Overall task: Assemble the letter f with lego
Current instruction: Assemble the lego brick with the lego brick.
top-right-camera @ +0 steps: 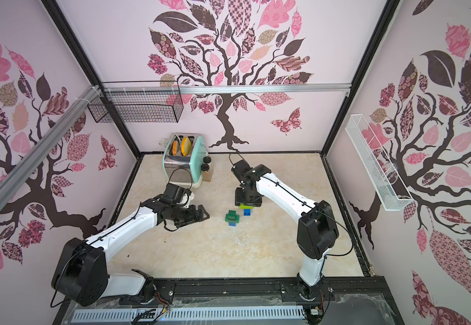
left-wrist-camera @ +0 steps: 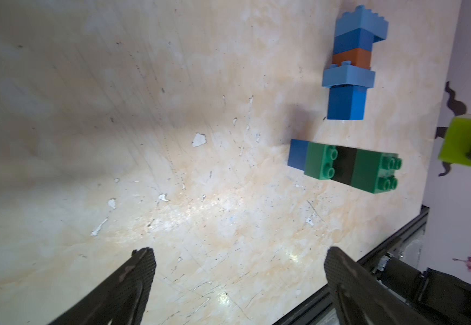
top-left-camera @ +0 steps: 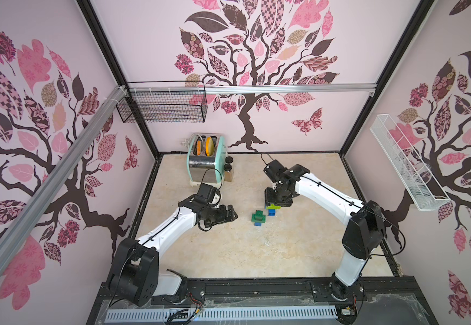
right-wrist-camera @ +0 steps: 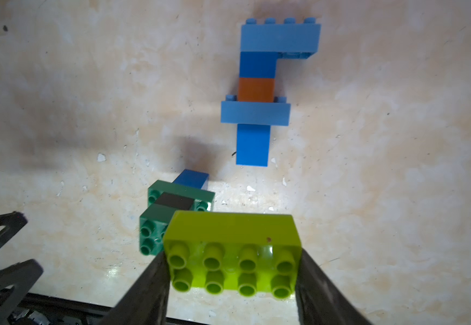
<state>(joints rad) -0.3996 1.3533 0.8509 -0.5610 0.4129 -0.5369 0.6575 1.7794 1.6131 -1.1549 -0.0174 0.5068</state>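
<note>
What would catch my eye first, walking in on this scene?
A lime brick pinched in the right gripper, held above the tabletop. Near it lie a blue-and-orange brick stack and a green-and-black stack, side by side. At the back, a mint toaster stands against pink tree wallpaper.

Lime brick [right-wrist-camera: 233, 247] held, blue-and-orange stack [right-wrist-camera: 254, 112] lying flat, green-black stack [right-wrist-camera: 172, 202] beside it

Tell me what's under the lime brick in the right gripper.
Seen from above, one end of the blue stack pokes out beneath the lime brick; the rest is covered by it and the right gripper. They do not touch.
</note>
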